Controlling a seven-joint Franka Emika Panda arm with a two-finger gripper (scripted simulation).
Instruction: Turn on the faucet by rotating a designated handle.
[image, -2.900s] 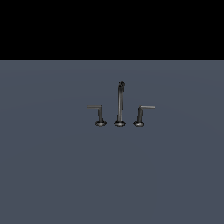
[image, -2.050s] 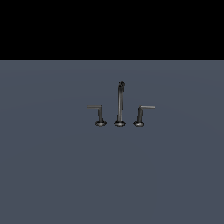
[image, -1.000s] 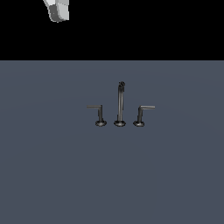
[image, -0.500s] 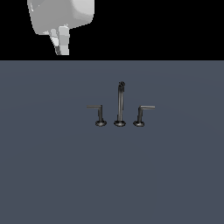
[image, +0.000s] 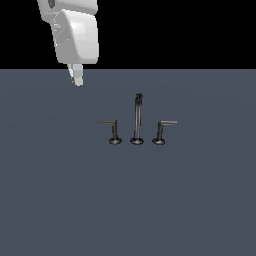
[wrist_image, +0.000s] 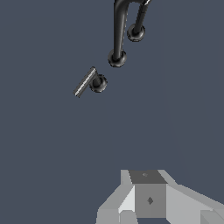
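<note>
Three faucet (image: 137, 120) pieces stand mid-table (image: 200, 210), so the gripper (image: 76, 79), hovering well apart near the far edge with its spread impossible to tell, should descend beside the handle (image: 112, 129) whose arm bends leftward and push that arm sideways.

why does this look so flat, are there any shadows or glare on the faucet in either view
Exterior view: even, flat lighting, no cast shadow under the faucet, a plain black band above the grey surface. Wrist view: only a pale sheen along the handle arm; the spout post looks stretched by the close angle, and the pincer is cropped at the frame edge.
</note>
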